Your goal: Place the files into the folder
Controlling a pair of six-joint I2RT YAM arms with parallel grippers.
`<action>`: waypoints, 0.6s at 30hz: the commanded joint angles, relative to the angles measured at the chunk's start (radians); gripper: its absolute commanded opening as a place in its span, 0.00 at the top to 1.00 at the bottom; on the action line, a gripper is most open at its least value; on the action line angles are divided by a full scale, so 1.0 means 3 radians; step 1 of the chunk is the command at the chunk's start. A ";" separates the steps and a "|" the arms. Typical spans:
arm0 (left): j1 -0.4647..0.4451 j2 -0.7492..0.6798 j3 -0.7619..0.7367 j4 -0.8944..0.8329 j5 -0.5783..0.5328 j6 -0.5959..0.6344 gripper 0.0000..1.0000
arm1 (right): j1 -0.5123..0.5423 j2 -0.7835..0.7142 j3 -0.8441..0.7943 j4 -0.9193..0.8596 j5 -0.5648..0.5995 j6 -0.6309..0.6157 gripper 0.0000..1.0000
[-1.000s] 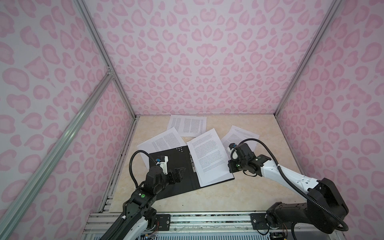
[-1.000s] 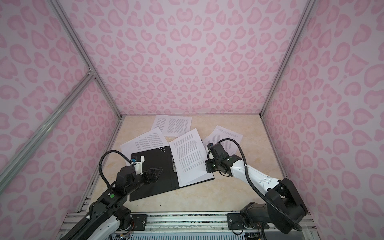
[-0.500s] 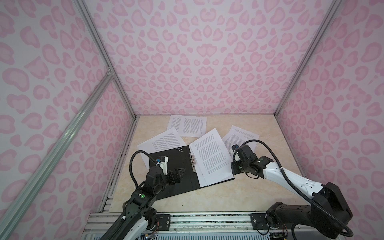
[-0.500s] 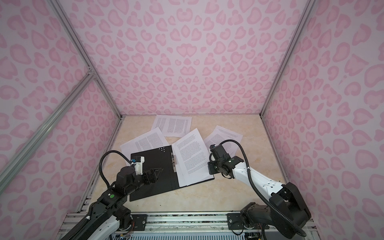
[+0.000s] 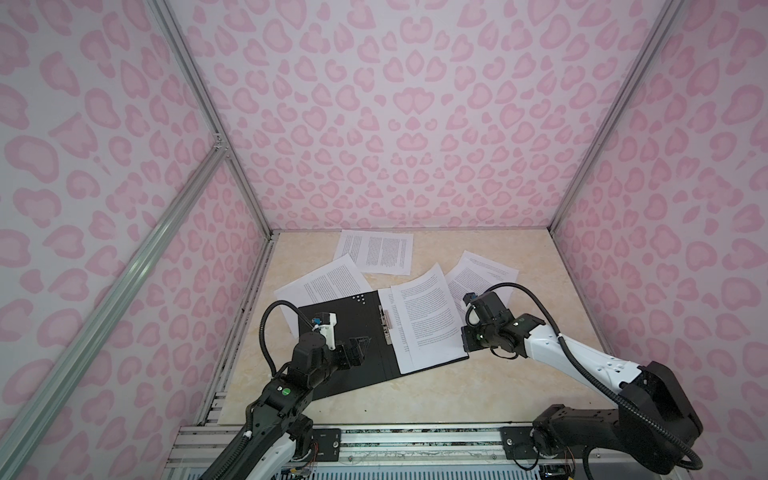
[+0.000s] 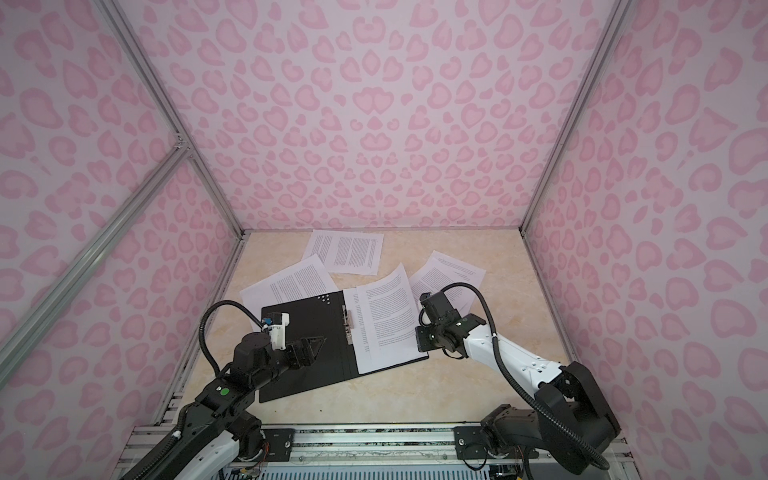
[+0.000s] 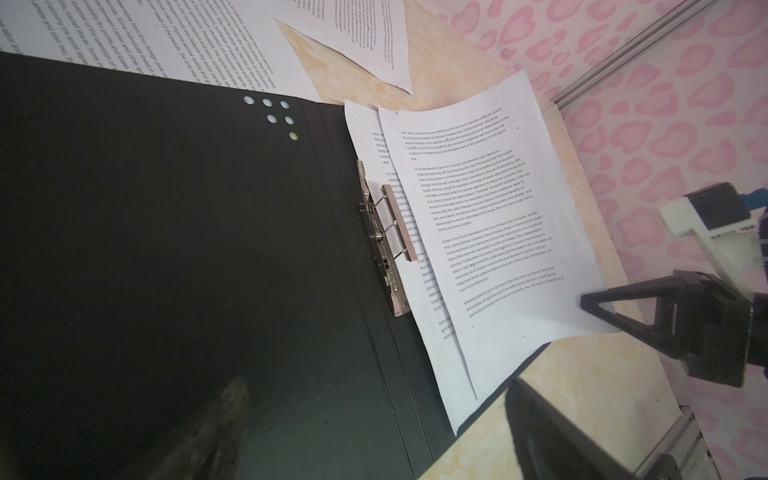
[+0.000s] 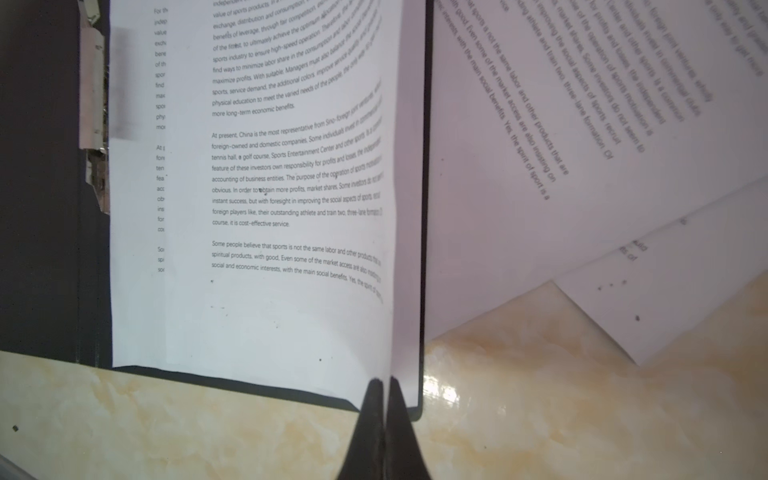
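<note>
Swung squarer onto the open folder [image 5: 353,316] since before, the printed sheet [image 5: 428,320] is pinched at its corner by the right gripper [image 8: 384,384]; the left gripper [image 5: 362,345] is spread. Edges should be squared before release.

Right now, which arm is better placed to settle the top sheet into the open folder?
Right. The right gripper is shut on the edge of the top sheet over the folder; the left gripper hangs open above the folder's bare black half, touching no paper.
</note>
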 commanded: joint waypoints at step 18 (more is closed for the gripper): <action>0.0001 0.0050 0.0046 0.0031 -0.0024 0.0042 0.02 | 0.0226 0.0098 0.0080 0.0090 -0.0227 -0.0227 1.00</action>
